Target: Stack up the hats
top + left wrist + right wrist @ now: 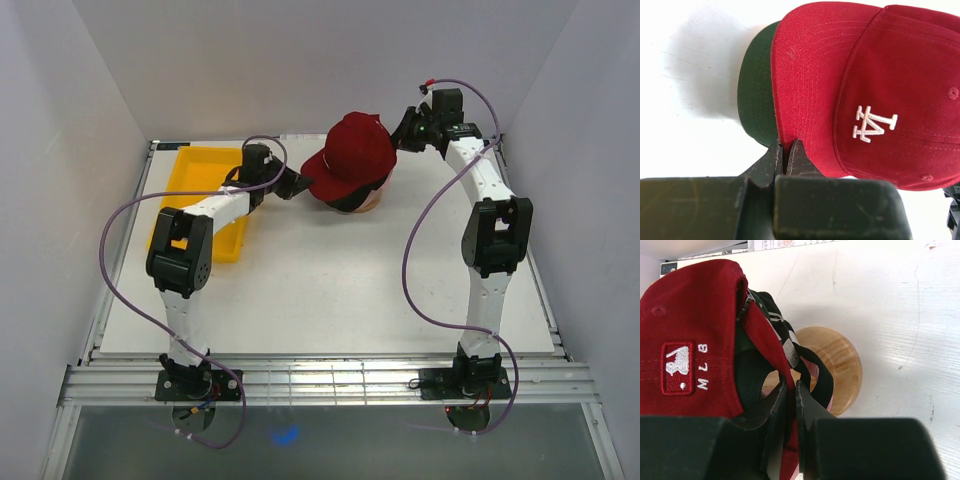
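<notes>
A red hat point(350, 152) sits on top of a pile of hats on a wooden stand point(368, 203) at the back middle of the table. My left gripper point(303, 187) is shut on the edge of the red hat's brim point(805, 85), its fingertips point(799, 150) pinching the fabric. A dark green hat's brim point(757, 100) shows just under the red one. My right gripper point(402, 133) is at the rear of the red hat point(690, 340), shut on its red back strap point(762, 332). A black hat's strap point(820, 367) hangs beneath, over the wooden stand point(842, 365).
A yellow tray point(178, 205) lies at the left under my left arm. White walls enclose the table at the back and sides. The white tabletop point(330, 290) spreads out in front of the stand.
</notes>
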### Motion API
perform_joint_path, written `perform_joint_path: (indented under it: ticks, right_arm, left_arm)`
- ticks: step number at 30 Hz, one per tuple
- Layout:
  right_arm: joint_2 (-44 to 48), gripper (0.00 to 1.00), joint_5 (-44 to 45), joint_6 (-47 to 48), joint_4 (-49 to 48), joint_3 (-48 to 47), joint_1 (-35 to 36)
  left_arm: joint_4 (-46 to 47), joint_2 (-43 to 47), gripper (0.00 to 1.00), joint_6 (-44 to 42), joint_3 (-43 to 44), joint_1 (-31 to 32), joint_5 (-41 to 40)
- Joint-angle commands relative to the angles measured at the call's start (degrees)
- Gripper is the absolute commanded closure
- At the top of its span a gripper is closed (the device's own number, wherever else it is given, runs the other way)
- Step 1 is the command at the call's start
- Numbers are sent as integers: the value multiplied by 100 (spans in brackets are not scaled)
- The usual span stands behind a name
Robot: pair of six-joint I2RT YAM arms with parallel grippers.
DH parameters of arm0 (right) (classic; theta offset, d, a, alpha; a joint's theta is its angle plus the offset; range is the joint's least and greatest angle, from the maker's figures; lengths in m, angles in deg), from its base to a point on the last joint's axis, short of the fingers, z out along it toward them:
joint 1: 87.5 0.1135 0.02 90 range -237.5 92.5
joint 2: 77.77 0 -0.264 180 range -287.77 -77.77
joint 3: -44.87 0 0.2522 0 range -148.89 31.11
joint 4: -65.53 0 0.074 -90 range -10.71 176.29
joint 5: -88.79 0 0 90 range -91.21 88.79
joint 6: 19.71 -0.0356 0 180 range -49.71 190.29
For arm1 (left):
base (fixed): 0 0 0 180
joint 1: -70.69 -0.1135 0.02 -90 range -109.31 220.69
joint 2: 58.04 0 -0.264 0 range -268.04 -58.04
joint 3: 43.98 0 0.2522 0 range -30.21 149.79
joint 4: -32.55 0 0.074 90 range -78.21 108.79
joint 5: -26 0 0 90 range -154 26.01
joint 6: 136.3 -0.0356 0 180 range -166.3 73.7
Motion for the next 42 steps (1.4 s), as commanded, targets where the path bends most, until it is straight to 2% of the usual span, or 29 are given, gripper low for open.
perform_joint_path:
  ticks: [1, 20, 29, 42]
  right_arm:
    - [-137, 84, 62, 58, 325, 137, 69]
    - [-286, 85, 168, 145, 510, 357, 69]
    - [-365, 83, 124, 163, 668, -30, 60]
    - [-339, 83, 124, 163, 660, 208, 69]
  left_arm:
    - [-1995, -644, 100, -662, -240, 136, -1155]
    - [-2321, -1145, 100, -749, -125, 356, -1410]
    - [-2330, -1093, 100, -943, -11, 479, -1454]
    - [-2330, -1189, 100, -811, -310, 857, -1498]
